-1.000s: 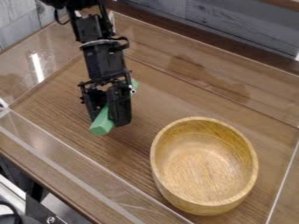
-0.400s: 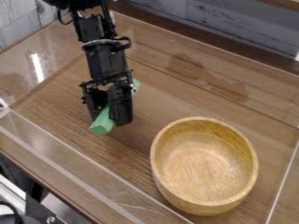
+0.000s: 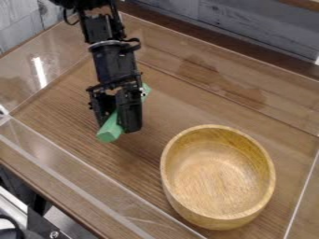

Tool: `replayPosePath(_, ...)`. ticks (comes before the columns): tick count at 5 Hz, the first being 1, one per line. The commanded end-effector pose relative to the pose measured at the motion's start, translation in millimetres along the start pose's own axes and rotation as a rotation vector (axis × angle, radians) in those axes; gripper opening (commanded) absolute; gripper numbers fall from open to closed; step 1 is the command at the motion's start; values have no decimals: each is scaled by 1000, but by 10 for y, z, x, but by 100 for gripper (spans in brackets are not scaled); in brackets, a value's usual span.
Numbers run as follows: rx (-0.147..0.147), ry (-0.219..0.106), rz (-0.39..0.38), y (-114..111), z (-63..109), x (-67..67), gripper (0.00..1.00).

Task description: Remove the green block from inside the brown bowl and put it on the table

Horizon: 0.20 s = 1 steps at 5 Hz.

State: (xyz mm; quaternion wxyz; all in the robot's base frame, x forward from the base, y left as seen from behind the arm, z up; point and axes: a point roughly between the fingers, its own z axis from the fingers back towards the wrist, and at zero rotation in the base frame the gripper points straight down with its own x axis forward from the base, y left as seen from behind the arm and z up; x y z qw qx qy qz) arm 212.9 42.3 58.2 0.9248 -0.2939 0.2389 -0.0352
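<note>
While your arm reaches down from the upper left, you have the gripper (image 3: 115, 114) clamped on the green block (image 3: 112, 127), a bright, flat-sided bar with squared edges. It slants diagonally between the dark fingers (image 3: 130, 112), from lower left to upper right, its lower end down at the table (image 3: 225, 84); whether that end touches the wood you cannot tell from this angle. The arm itself is black and boxy, with a matte finish. Under it the table is medium-brown wood with long horizontal grain streaks and a glossy sheen. Clear plastic walls (image 3: 32, 70) edge the surface. To your right in the picture sits the brown bowl (image 3: 219, 175), round and shallow, pale wood with visible grain and a thick smooth rim, well apart from the block, its hollow holding nothing.
</note>
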Motion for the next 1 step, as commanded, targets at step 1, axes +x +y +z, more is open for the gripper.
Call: replayPosePath(1, 21, -20, -28, -57, 103, 33, 0)
